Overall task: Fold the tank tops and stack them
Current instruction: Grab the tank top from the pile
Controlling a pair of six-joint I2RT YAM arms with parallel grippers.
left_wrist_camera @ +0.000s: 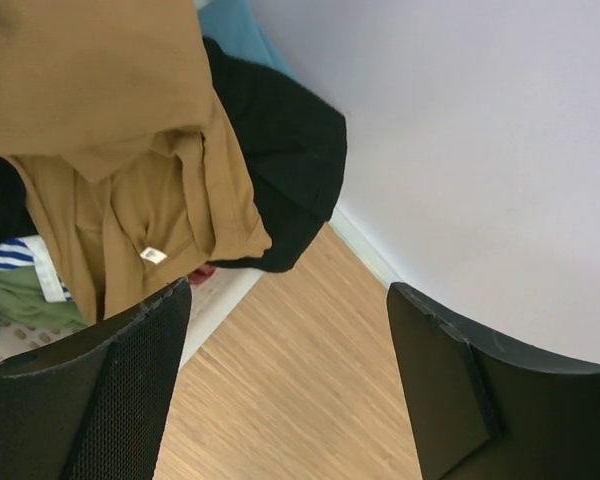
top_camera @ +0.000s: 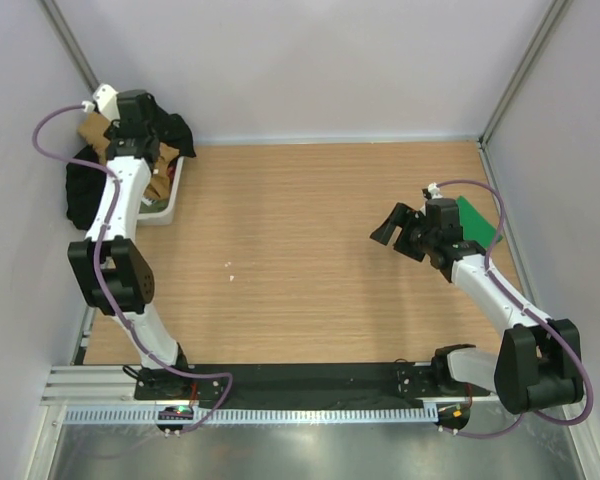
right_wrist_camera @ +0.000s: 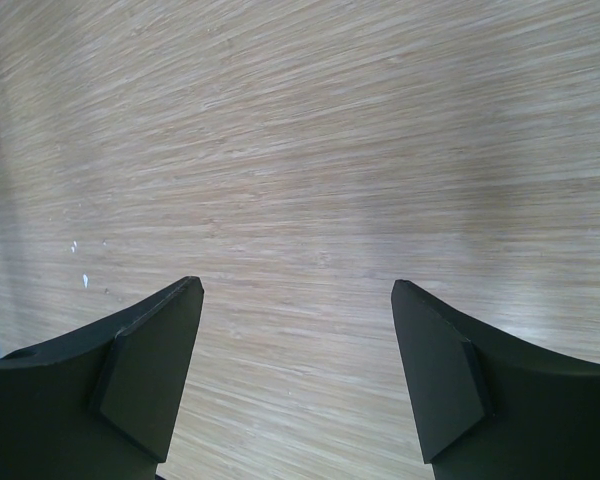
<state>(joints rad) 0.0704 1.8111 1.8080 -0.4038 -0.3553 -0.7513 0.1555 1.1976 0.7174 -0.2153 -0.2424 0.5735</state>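
Far left, tan tank top [left_wrist_camera: 100, 130] crumpled; green tank top [top_camera: 478, 220] seemingly folded flat; left gripper [left_wrist_camera: 290, 300], right gripper [right_wrist_camera: 296, 295] open.

Left pincer [top_camera: 163, 128] over tan tank top [top_camera: 98, 132] in white bin [top_camera: 172, 205]

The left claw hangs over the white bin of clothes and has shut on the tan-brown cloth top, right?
Not quite. The left claw hangs over the white plastic bin, but it is open, gripping nothing; the tan-brown cloth top lies free in it. The left wrist view shows this.
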